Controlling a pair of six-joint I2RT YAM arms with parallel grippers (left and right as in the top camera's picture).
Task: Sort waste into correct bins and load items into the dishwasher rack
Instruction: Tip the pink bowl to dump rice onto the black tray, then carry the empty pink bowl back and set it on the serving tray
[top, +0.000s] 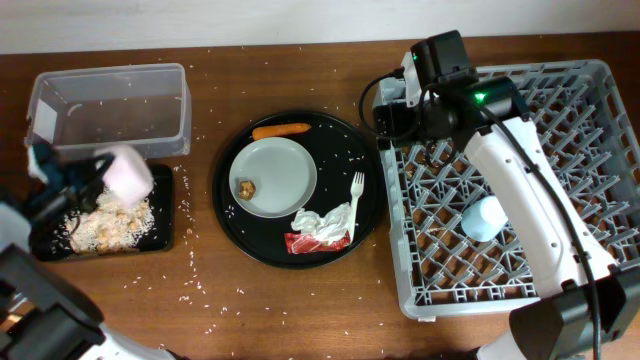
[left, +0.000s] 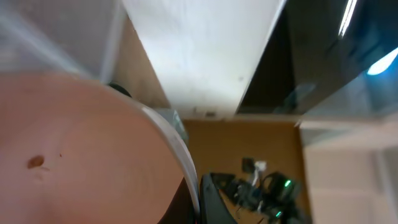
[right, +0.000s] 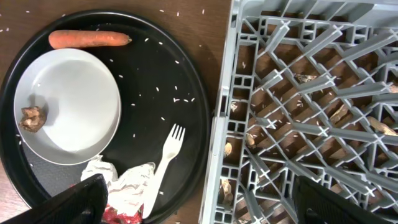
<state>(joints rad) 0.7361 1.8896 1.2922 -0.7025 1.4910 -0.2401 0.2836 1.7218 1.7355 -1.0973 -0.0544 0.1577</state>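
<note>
While my left gripper (top: 85, 180) pinches the bowl (top: 128, 172) over the black tray (top: 162, 192), far left, my right gripper (right: 208, 202) hangs wide open by the rack (top: 570, 100).

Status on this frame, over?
Left gripper shut on bowl, tipped over black bin. Right gripper open, empty, over rack edge. Cup racked; plate, fork, carrot on round tray. No obstruction seen.

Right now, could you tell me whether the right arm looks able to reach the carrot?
Probably yes: the right gripper hangs open by the round tray, and the carrot lies uncovered at its rim.
</note>
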